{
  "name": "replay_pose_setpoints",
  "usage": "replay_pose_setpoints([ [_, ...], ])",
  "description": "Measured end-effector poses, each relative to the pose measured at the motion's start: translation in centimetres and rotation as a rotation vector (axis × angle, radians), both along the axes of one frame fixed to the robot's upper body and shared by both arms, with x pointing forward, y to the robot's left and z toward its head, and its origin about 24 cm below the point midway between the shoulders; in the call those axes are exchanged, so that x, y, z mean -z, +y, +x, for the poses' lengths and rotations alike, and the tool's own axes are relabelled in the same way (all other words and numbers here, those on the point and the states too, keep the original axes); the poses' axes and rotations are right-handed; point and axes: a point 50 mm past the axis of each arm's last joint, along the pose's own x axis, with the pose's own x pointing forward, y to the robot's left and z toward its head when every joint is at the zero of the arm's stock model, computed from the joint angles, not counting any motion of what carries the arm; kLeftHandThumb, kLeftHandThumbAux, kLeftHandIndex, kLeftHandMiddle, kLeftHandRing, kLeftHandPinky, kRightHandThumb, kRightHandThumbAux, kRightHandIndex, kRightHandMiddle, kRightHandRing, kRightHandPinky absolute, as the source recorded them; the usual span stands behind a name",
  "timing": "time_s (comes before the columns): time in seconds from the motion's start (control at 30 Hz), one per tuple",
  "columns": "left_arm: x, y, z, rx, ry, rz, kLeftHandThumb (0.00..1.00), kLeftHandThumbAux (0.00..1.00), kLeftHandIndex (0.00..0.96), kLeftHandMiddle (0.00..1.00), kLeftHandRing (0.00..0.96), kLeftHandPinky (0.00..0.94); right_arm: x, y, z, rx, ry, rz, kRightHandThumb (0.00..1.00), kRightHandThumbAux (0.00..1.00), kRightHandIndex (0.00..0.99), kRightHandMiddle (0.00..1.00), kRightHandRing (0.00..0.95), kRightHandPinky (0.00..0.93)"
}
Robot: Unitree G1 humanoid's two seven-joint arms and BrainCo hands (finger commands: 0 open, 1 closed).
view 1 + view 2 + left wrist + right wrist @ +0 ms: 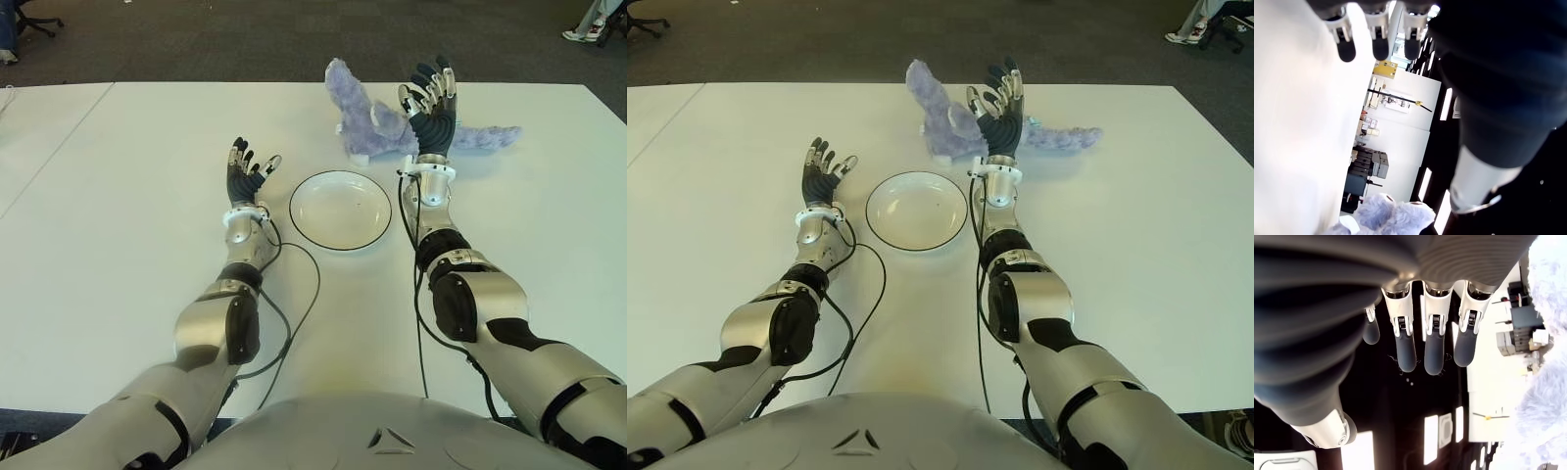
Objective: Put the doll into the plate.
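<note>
Two robot hands are seen above the white table [118, 196], both with fingers spread apart and nothing held. The right robot hand [431, 108] is placed at the upper centre-right of the frame, in front of the fluffy lavender plush doll [367, 122], which lies on the table at the upper centre. The round white plate with a dark rim [340, 210] is found at the centre, empty, just below the doll. The left robot hand [247, 176] is shown left of the plate.
</note>
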Motion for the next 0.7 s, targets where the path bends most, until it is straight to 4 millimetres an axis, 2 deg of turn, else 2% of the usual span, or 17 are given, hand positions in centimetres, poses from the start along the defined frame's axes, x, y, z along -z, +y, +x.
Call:
replay_pose_setpoints([
  [0.17, 0.0, 0.1, 0.0, -0.01, 0.0, -0.011, 0.036, 0.879, 0.047, 0.034, 0.032, 0.054, -0.6, -0.9, 0.2, -0.027, -0.012, -0.046, 0.342, 0.686, 0.077, 0.169, 0.183, 0.204],
  [0.33, 0.0, 0.1, 0.0, -0.022, -0.001, -0.025, 0.042, 0.873, 0.048, 0.039, 0.033, 0.058, -2.0, -2.2, 0.8, -0.051, -0.03, -0.111, 0.325, 0.676, 0.076, 0.17, 0.181, 0.199],
  [0.47, 0.0, 0.2, 0.0, -0.024, -0.001, -0.027, 0.041, 0.868, 0.048, 0.04, 0.031, 0.052, -3.6, -3.3, 1.2, -0.057, -0.063, -0.156, 0.32, 0.674, 0.071, 0.156, 0.163, 0.168],
  [0.6, 0.0, 0.2, 0.0, -0.025, -0.001, -0.027, 0.036, 0.872, 0.05, 0.038, 0.03, 0.06, -5.1, -4.2, 1.3, -0.064, -0.099, -0.21, 0.241, 0.675, 0.058, 0.103, 0.105, 0.091],
  [0.7, 0.0, 0.2, 0.0, -0.025, -0.001, -0.027, 0.032, 0.874, 0.049, 0.037, 0.031, 0.065, -5.6, -4.5, 1.4, -0.065, -0.096, -0.288, 0.222, 0.673, 0.058, 0.093, 0.094, 0.09],
])
